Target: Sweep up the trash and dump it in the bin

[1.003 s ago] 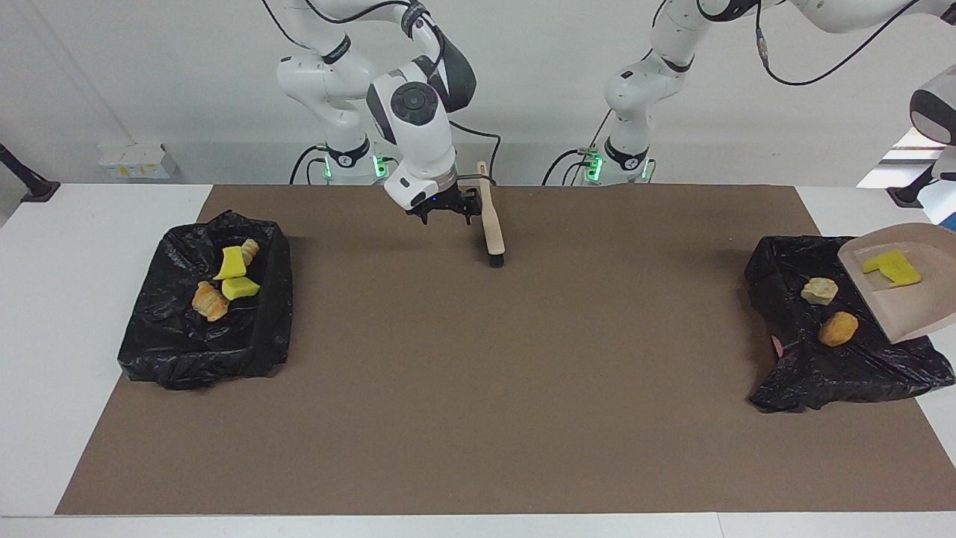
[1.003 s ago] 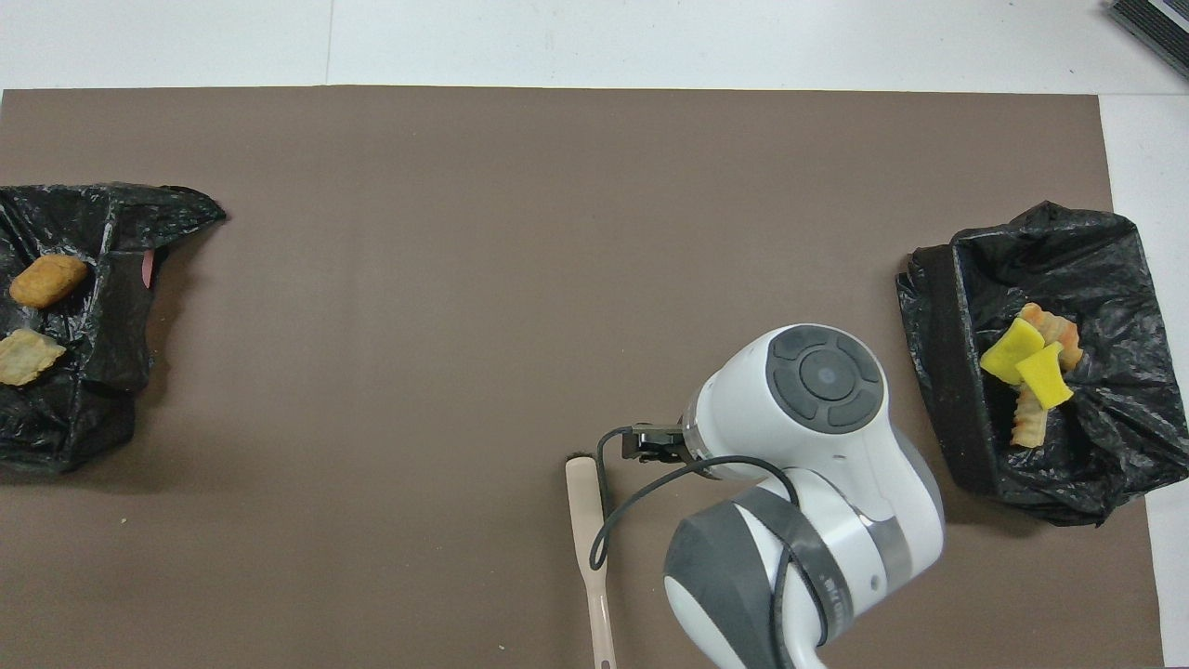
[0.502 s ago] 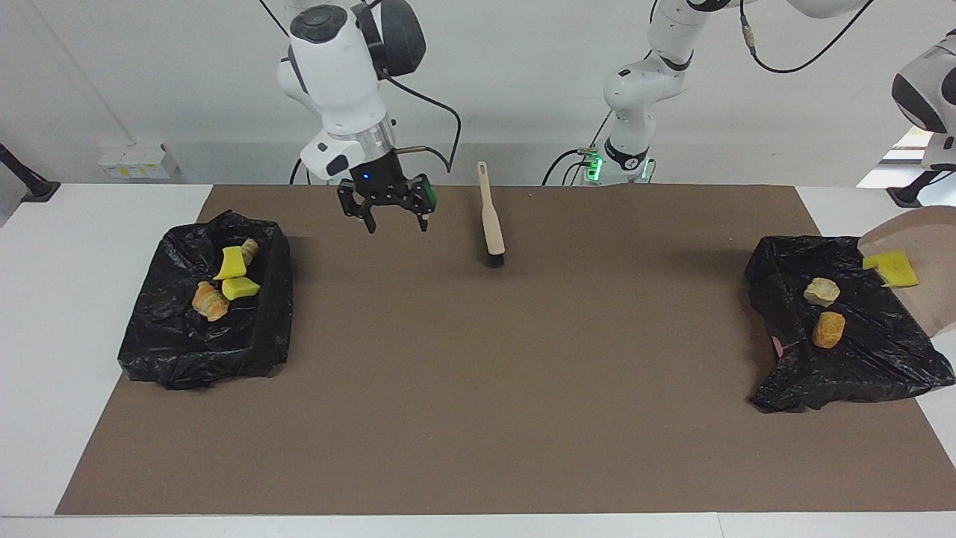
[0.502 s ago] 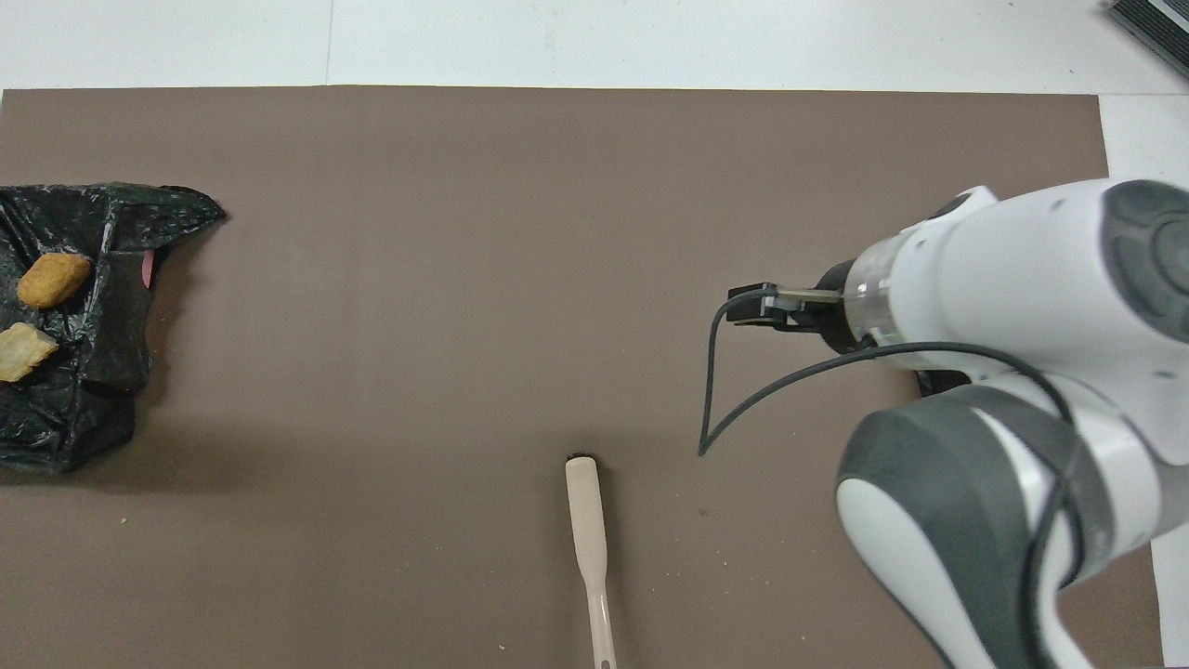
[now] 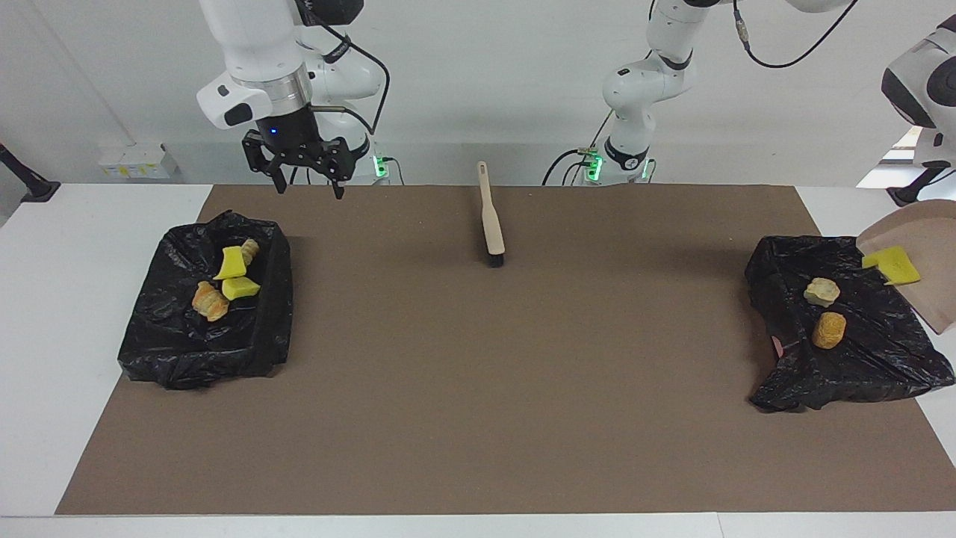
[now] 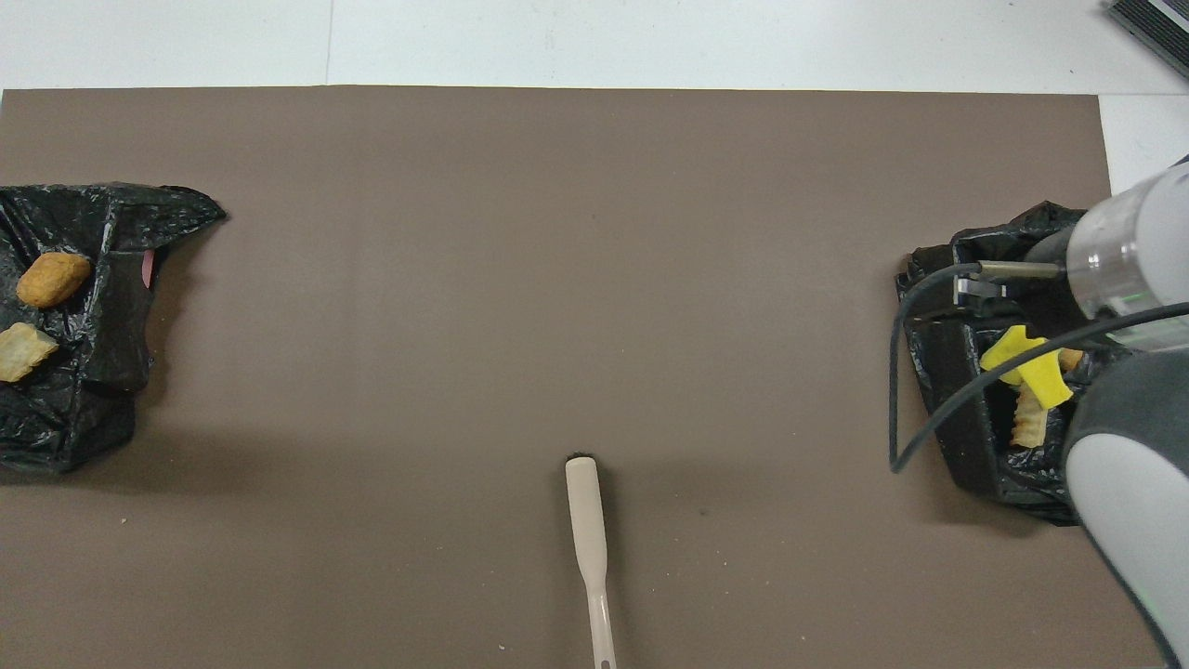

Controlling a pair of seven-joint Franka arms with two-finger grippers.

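My right gripper (image 5: 302, 173) hangs with jaws spread, empty, above the desk's (image 5: 89, 224) edge beside a crinkled black-bagged bin (image 5: 205, 351) holding four trash bits (image 5: 224, 278). My left gripper is cut off from view, clenched; a smooth beige dustpan (image 5: 922, 232) tilts a yellow sponge chunk (image 5: 892, 265) over the other bin (image 5: 836, 373), which holds two bread rolls (image 5: 825, 310).

Brush (image 5: 492, 224) on mat (image 5: 478, 418) between two bins (image 5: 205, 306) holding trash (image 5: 224, 282).
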